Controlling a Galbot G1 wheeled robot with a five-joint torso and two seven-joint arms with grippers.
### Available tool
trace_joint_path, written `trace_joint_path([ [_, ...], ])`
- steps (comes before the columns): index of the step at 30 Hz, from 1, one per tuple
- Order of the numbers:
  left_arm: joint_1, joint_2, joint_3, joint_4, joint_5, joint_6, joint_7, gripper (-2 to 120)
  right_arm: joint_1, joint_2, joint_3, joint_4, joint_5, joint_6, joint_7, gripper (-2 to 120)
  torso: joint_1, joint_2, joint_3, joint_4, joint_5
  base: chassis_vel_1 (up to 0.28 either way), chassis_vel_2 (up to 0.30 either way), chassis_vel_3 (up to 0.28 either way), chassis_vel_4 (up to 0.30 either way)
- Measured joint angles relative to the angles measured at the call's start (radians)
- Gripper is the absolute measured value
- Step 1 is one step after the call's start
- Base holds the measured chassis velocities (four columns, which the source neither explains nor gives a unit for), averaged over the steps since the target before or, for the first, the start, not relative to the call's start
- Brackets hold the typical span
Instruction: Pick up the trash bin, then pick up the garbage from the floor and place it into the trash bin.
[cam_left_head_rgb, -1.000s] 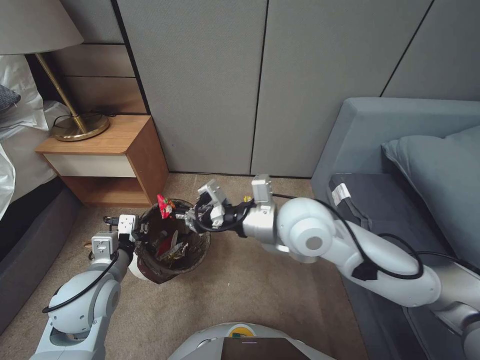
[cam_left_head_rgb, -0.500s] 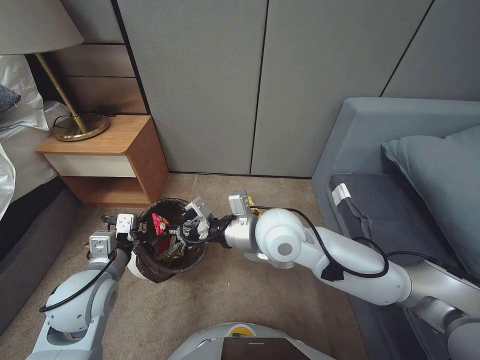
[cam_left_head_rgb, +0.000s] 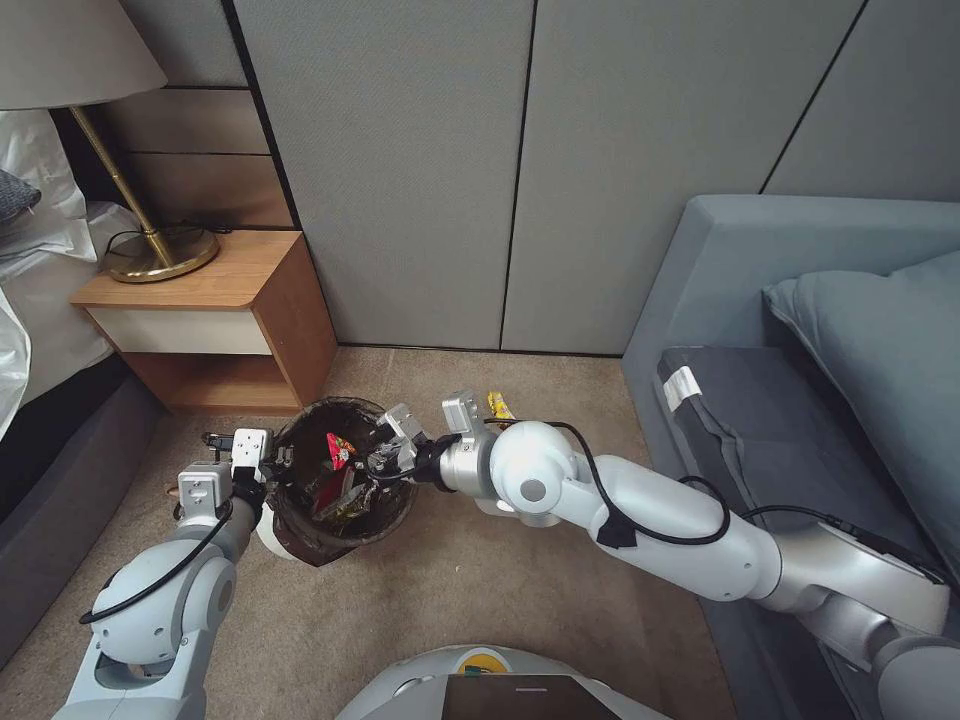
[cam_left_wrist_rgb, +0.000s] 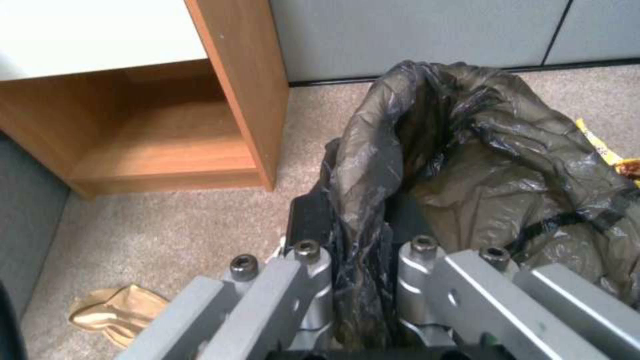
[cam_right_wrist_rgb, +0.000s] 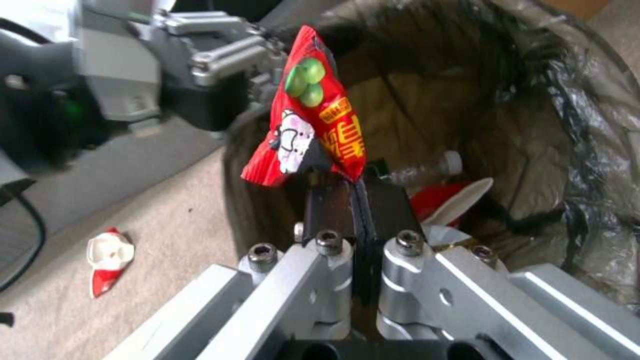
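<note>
Left gripper (cam_left_head_rgb: 268, 462): I see it clamped on the near-left rim of the trash bin (cam_left_head_rgb: 345, 545); in the left wrist view its fingers (cam_left_wrist_rgb: 310, 220) pinch the liner bag (cam_left_wrist_rgb: 467, 150) and the rim between them.
Right gripper (cam_left_head_rgb: 372, 462): it reaches in from the right over the bin's mouth, closed on a red snack packet (cam_left_head_rgb: 340, 449). In the right wrist view the packet (cam_right_wrist_rgb: 310, 125) stands up from the pinched jaws, just above the bin's opening.
Trash bin: it sits between my two arms, its white wall showing under the dark liner; I cannot tell whether it rests on the carpet or is lifted.
Bin contents: a small clear bottle (cam_right_wrist_rgb: 427, 170), something red and a white piece (cam_right_wrist_rgb: 460, 200) lie at the bottom.
Floor litter: a crumpled red-and-white wrapper (cam_right_wrist_rgb: 107, 260) lies on the beige carpet (cam_left_head_rgb: 480, 600) outside the bin; a tan paper piece (cam_left_wrist_rgb: 117, 312) lies near the left arm; a yellow wrapper (cam_left_head_rgb: 498, 404) lies beyond the right wrist, toward the wall.
In the way: my left gripper sits close to the held packet at the rim.
Around, left: a wooden nightstand (cam_left_head_rgb: 215, 315) stands just behind the bin, a brass lamp (cam_left_head_rgb: 150, 240) on its surface, with a bed (cam_left_head_rgb: 40, 330) beside it.
Around, right: a grey sofa (cam_left_head_rgb: 800, 330) runs along the right side, my right arm lying in front of it.
Far: grey wall panels (cam_left_head_rgb: 520, 170).
</note>
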Motion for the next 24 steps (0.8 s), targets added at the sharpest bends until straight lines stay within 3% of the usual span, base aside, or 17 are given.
trace_joint_path([
  [7, 0.003, -0.004, -0.002, -0.007, -0.002, 0.0, 0.004, 7, 0.002, 0.045, -0.012, -0.052, -0.009, 0.012, -0.014, 0, 0.0, 0.0, 0.0, 0.0002, 0.0, 0.0, 0.0, 0.0, 0.0],
  [9, 0.002, -0.004, -0.002, -0.008, -0.002, 0.0, 0.004, 7, 0.004, 0.05, -0.014, -0.058, -0.011, 0.012, -0.015, 6, 0.0, 0.0, 0.0, 0.0001, 0.0, 0.0, 0.0, 0.0, 0.0],
  [21, 0.003, -0.008, -0.003, -0.004, -0.001, 0.0, 0.006, 7, 0.021, 0.124, -0.021, -0.117, -0.03, 0.023, -0.018, 48, 0.0, 0.0, 0.0, 0.0001, 0.0, 0.0, 0.0, 0.0, 0.0],
  [24, 0.001, -0.009, -0.003, -0.002, -0.001, 0.0, 0.006, 7, 0.036, 0.139, -0.021, -0.127, -0.03, 0.024, -0.018, 64, 0.0, 0.0, 0.0, 0.0002, 0.0, 0.0, 0.0, 0.0, 0.0],
])
